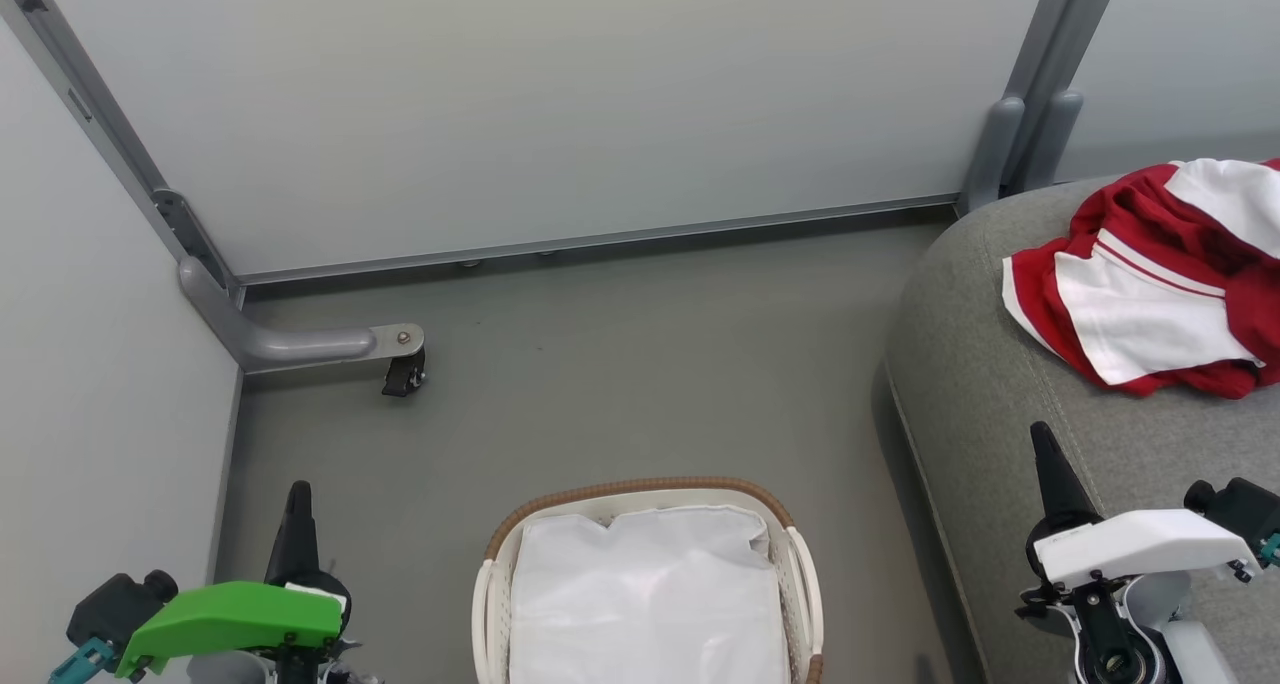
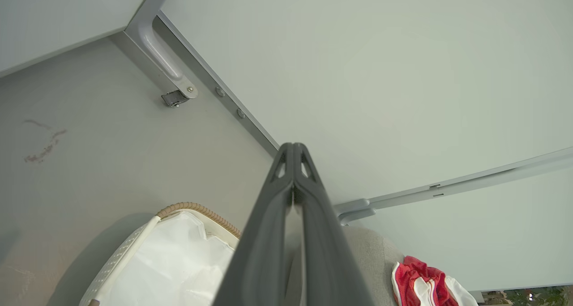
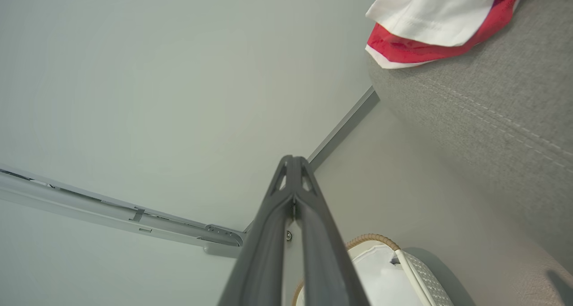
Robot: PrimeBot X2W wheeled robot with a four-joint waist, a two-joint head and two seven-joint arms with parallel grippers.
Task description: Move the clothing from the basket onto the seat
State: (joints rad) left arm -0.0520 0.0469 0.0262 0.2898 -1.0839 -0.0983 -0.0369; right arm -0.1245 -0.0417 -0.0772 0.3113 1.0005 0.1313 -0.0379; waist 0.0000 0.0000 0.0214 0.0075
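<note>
Clothing [image 1: 1150, 294] lies bunched on the seat [image 1: 990, 404] at your right, red with white panels and thin white stripes, close to the cushion's rounded edge. The basket [image 1: 640, 492] stands on the floor [image 1: 600, 384] at the bottom centre of your head view, just beside the seat, and its white liner [image 1: 650, 604] covers the inside that you can see. Your left claw [image 1: 298, 499] is clenched, with its two dark fingers pressed together on nothing, to the basket's left. Your right claw [image 1: 1045, 444] is clenched and empty too, over the near part of the seat and well apart from the clothing.
</note>
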